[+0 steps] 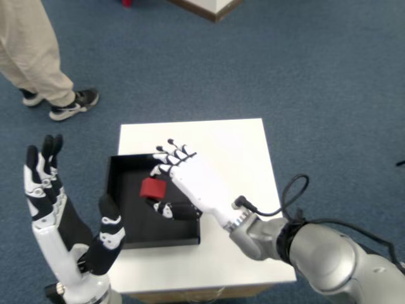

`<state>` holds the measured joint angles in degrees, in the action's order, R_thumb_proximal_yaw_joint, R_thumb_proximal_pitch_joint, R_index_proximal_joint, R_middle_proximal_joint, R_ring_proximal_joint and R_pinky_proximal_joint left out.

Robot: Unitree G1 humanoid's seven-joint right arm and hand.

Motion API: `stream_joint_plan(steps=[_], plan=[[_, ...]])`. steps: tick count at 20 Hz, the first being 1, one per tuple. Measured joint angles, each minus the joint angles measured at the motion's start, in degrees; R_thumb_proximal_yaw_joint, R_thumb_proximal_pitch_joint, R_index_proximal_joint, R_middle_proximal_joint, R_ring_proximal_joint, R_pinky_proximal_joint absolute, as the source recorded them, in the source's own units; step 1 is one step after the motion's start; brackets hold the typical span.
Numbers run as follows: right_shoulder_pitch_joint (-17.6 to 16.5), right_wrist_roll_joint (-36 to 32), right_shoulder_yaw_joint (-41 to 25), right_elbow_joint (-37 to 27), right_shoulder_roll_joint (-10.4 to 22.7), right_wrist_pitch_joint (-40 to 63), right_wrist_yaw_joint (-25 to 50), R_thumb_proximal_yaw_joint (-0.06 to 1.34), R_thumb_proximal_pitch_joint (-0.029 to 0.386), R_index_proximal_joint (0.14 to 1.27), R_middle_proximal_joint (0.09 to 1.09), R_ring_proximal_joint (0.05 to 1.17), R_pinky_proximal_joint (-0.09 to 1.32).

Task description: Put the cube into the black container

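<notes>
Nearest, 1 left hand [69, 221] raised with fingers spread, empty, beside the white table [240, 145]. On it 1 black container [126, 221], and over it 1 right hand [186, 183] grasping 1 red cube [152, 189] between thumb and fingers. Farther off, on blue carpet [304, 76], 1 person's legs [38, 63] and 2 shoes.
</notes>
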<state>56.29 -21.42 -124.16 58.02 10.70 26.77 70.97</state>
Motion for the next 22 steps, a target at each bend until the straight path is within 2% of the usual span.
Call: stream_joint_plan(steps=[4, 5, 6, 7, 8, 12, 22], plan=[[-1.15, 6.11, 7.95, -1.61, 0.21, -5.48, -4.55, 1.22, 0.159, 1.03, 0.34, 0.25, 0.12], [-1.45, 7.03, 9.24, -1.75, 0.17, -6.18, -5.20, 1.16, 0.154, 0.92, 0.34, 0.25, 0.12], [-1.84, 8.05, 10.81, -1.76, 0.17, -6.96, -6.14, 0.87, 0.124, 0.75, 0.34, 0.25, 0.12], [-2.25, 8.84, 11.96, -1.75, 0.21, -7.43, -6.96, 0.75, 0.108, 0.70, 0.34, 0.25, 0.12], [-2.85, 10.01, 13.37, -1.74, 0.19, -8.24, -7.83, 0.70, 0.100, 0.69, 0.34, 0.25, 0.11], [-4.47, 13.79, 17.53, -0.38, 0.01, -10.23, -10.78, 0.71, 0.095, 0.63, 0.32, 0.24, 0.09], [-7.14, 21.35, 24.84, 2.10, -0.27, -11.12, -13.20, 0.68, 0.079, 0.63, 0.31, 0.23, 0.04]])
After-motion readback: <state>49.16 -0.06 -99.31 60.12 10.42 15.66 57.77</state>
